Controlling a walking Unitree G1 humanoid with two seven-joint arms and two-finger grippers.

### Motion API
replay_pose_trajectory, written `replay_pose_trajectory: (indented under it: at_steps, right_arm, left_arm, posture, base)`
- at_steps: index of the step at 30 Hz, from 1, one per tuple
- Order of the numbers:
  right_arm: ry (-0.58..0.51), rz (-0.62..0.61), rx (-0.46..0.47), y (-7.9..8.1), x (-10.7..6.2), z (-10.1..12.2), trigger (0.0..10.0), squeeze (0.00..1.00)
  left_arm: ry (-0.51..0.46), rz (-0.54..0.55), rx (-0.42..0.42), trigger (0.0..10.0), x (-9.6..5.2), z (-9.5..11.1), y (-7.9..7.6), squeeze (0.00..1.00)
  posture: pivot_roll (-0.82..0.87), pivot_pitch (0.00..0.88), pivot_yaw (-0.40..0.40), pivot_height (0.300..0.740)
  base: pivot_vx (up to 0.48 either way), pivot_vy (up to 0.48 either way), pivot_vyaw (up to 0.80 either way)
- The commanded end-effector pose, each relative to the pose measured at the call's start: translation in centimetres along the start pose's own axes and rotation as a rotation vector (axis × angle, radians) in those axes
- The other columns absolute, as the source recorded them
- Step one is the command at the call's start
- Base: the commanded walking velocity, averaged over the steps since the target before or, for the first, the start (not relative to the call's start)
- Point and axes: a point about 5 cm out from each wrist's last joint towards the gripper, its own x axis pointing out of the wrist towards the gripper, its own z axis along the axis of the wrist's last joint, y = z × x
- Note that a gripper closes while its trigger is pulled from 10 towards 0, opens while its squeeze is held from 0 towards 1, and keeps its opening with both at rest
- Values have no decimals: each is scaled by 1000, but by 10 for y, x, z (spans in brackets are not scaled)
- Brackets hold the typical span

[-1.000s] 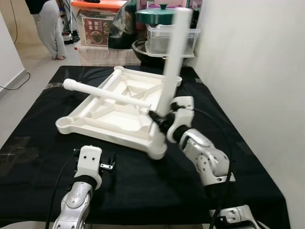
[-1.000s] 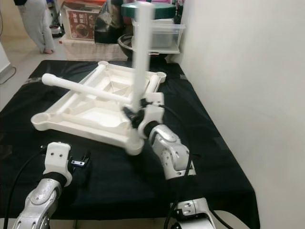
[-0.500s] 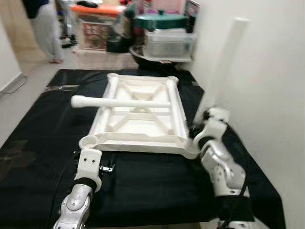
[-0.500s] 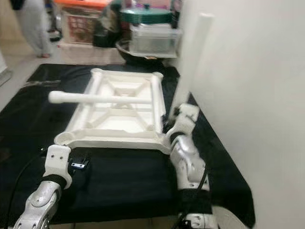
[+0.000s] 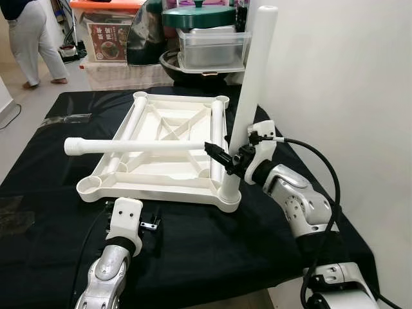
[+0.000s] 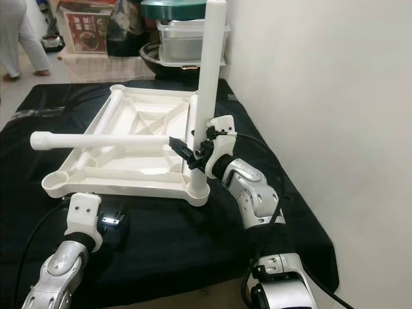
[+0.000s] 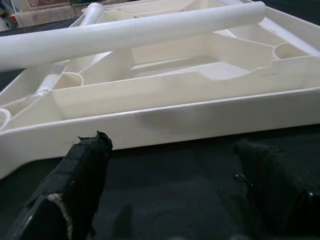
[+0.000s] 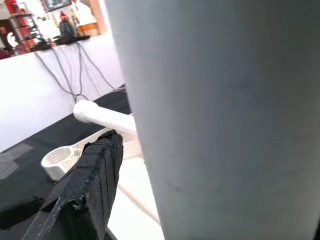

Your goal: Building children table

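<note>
The white plastic children's table top (image 5: 168, 145) lies upside down on the black cloth (image 5: 38, 187) that covers the work table. I can see its ribs and its round corner sockets facing up. It sits in the middle of the cloth.

One long white plastic tube leg (image 5: 252, 96) stands up tall in the near right corner socket (image 5: 228, 201) of the table top. It leans a little. My right gripper (image 5: 229, 158) is pinching this leg low down, just above the socket. In the right wrist view the leg is very close and one black finger (image 8: 90, 180) sits right beside it.

A second white tube leg (image 5: 132, 146) lies flat across the table top, from the left side to the right side. Its round end sticks out past the left edge.

My left gripper (image 5: 149, 225) rests low over the black cloth, just in front of the near edge of the table top. Its two fingers are spread apart and hold nothing. In the left wrist view I see both black fingers (image 7: 80, 175) with the white edge of the table top just past them.

Behind the cloth there is a clear plastic box (image 5: 212, 48) with a green round lid (image 5: 198, 15) on top. A cardboard box with a picture (image 5: 114, 40) is next to it. A person in light trousers (image 5: 32, 38) stands far back on the left. A white wall (image 5: 341, 96) is on my right.
</note>
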Motion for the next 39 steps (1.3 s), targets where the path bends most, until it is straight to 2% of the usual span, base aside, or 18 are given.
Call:
replay_pose_trajectory:
  at_steps: [1,2,4,7,9,10,11,13,15,21,22,25,26,27,28,29,34,39]
  right_arm:
    - [-21,38,-9,6,6,2,6863,0]
    - [-18,68,-1,9,5,0,0,0]
    - [-1,108,7,13,1,-6,0,0]
    - [74,5,-20,8,-4,-22,0,0]
    - [145,-242,-54,-12,-5,-34,0,0]
    - [176,-474,8,-32,-13,-41,0,0]
    - [176,-474,8,-32,-13,-41,0,0]
    - [225,-835,87,-59,-38,-56,0,0]
    - [245,-1052,89,-69,-62,-67,0,0]
    - [245,-1178,74,-64,-81,-70,0,0]
    - [260,-1125,84,-60,-75,-70,9922,0]
    - [228,-975,55,-50,-57,-59,10000,0]
    - [228,-975,55,-50,-57,-59,10000,0]
    - [189,-953,39,-47,-54,-53,10000,341]
    - [189,-953,39,-47,-54,-53,10000,341]
    - [151,-937,27,-44,-49,-47,10000,1000]
    - [63,-912,-14,-38,-44,-34,10000,1000]
    - [36,-884,-54,-28,-57,-28,10000,1000]
  left_arm:
    - [10,9,11,10000,-2,-4,1,0]
    - [9,9,10,10000,-2,-3,1,0]
    - [9,8,9,10000,-2,-3,1,0]
    - [13,-1,9,10000,-2,-4,0,0]
    - [15,-7,10,10000,-1,-5,-1,0]
    - [15,-10,10,10000,-1,-5,-1,0]
    - [15,-10,10,10000,-1,-5,-1,0]
    - [14,-12,10,10000,0,-4,-2,0]
    - [15,-10,8,10000,-1,-4,-2,0]
    - [22,-11,9,10000,-2,-6,-1,0]
    - [25,-14,10,10000,-3,-7,-1,0]
    - [24,-23,12,10000,-1,-6,-3,0]
    - [24,-23,12,10000,-1,-6,-3,0]
    - [21,-24,12,10000,0,-5,-3,0]
    - [21,-24,12,10000,0,-5,-3,0]
    - [19,-23,12,10000,1,-5,-3,0]
    - [20,-14,12,10000,-1,-6,-1,0]
    - [27,-13,13,10000,-4,-8,0,0]
  posture:
    - [29,0,-82,740]
    - [26,0,-78,740]
    - [20,0,-71,740]
    - [10,0,-64,740]
    - [3,0,-56,740]
    - [0,0,-54,740]
    - [0,0,-54,740]
    - [0,0,-55,740]
    - [0,0,-53,740]
    - [-9,0,-43,740]
    - [-19,0,-37,740]
    - [-18,0,-39,740]
    - [-18,0,-39,740]
    - [-17,0,-40,740]
    - [-17,0,-40,740]
    - [-16,0,-42,740]
    - [-10,0,-46,740]
    - [-19,0,-44,740]
  base:
    - [0,0,0]
    - [0,0,0]
    - [0,0,0]
    - [0,0,0]
    - [0,0,0]
    - [0,0,0]
    - [0,0,0]
    - [0,0,0]
    - [0,0,0]
    - [0,0,0]
    - [0,0,0]
    - [0,0,0]
    - [0,0,0]
    - [0,0,0]
    - [0,0,0]
    - [0,0,0]
    - [0,0,0]
    - [0,0,0]
